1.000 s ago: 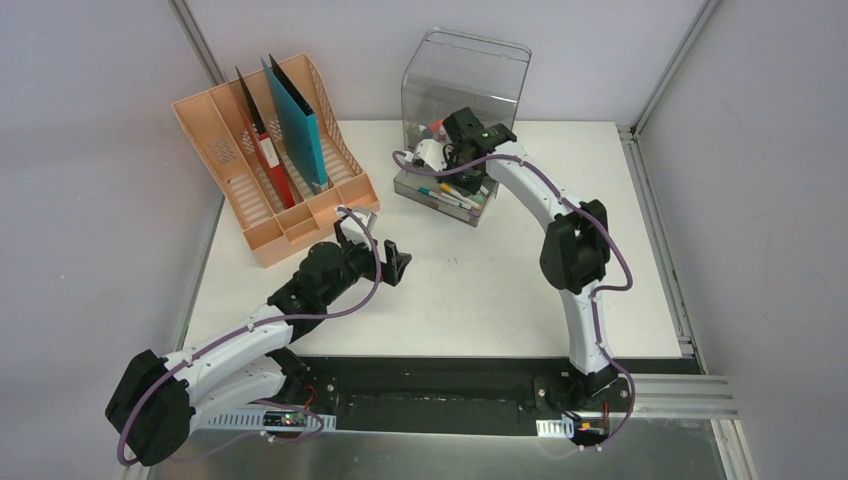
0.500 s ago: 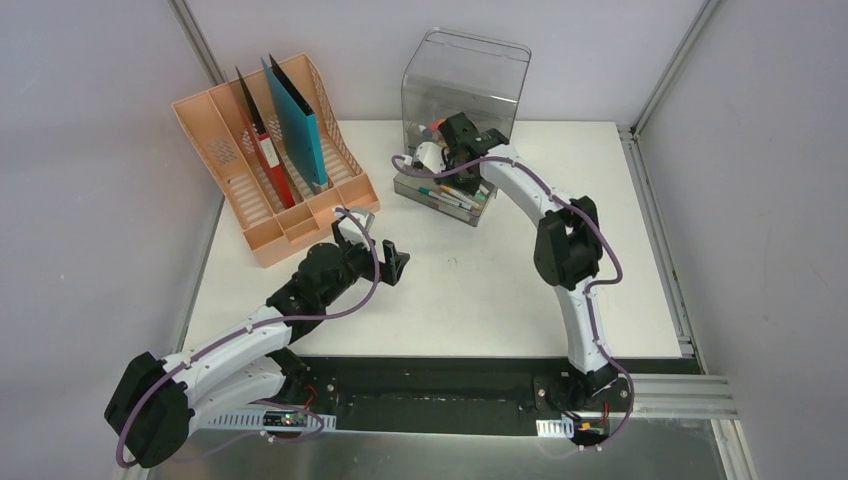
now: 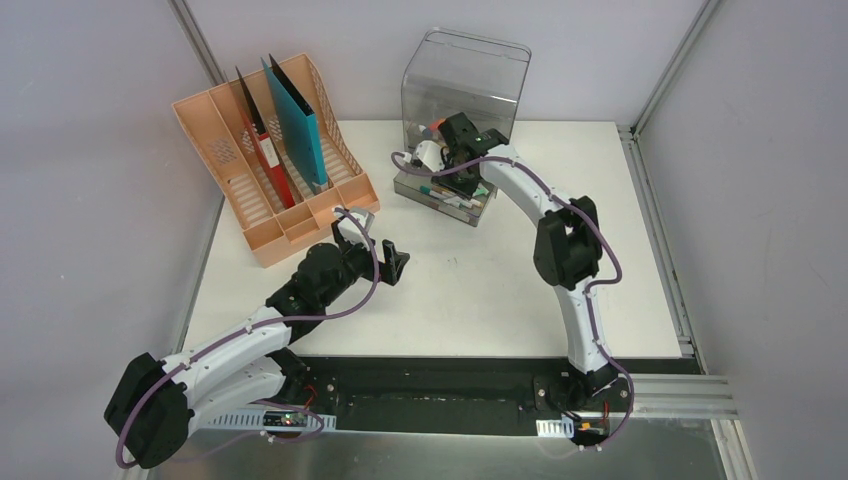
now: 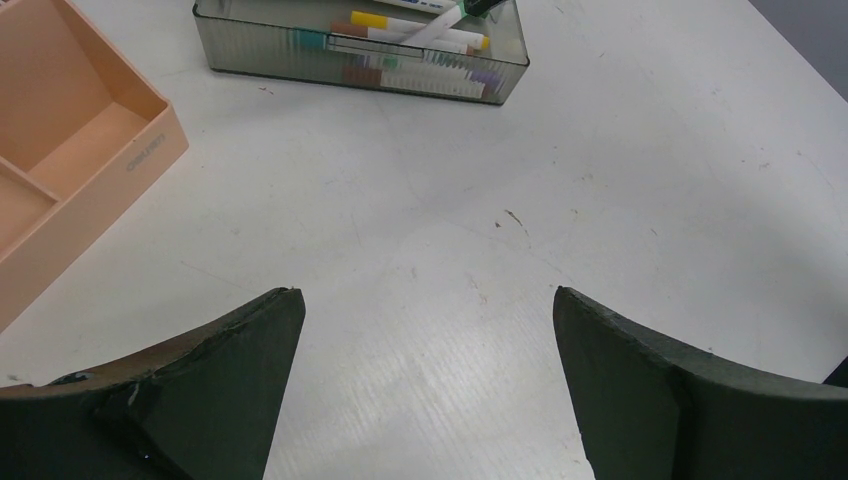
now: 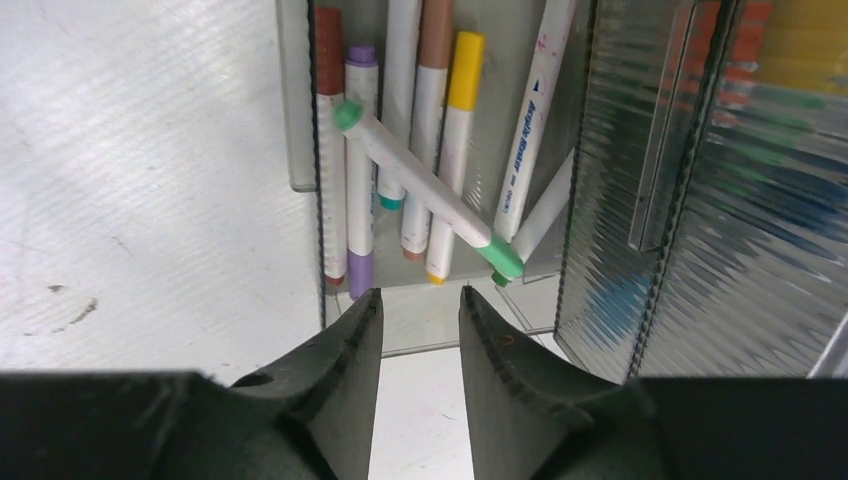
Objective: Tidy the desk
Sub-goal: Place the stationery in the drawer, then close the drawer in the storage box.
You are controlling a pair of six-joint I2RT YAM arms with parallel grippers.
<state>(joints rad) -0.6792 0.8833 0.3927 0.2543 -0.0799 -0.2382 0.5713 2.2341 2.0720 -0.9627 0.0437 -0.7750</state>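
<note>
The white desk (image 3: 480,290) carries a clear grey drawer box (image 3: 465,75) at the back, with its drawer (image 3: 445,200) pulled out. Several markers lie in the drawer, and a green-capped marker (image 5: 430,185) lies slantwise on top of them. My right gripper (image 3: 463,172) hangs just above the drawer's inner end. In the right wrist view the right gripper (image 5: 420,292) is open by a narrow gap with nothing in it. My left gripper (image 3: 372,238) hovers wide open over bare desk (image 4: 600,180). The left gripper (image 4: 428,292) holds nothing.
A peach slotted file rack (image 3: 270,160) stands at the back left with a red folder (image 3: 265,150) and a teal folder (image 3: 300,120) upright in it. Its corner (image 4: 60,150) is close to my left gripper. The box's ribbed wall (image 5: 700,200) is right of my right fingers.
My right wrist has shifted a little to the left over the drawer and its jaws have parted. The left arm has not moved.
</note>
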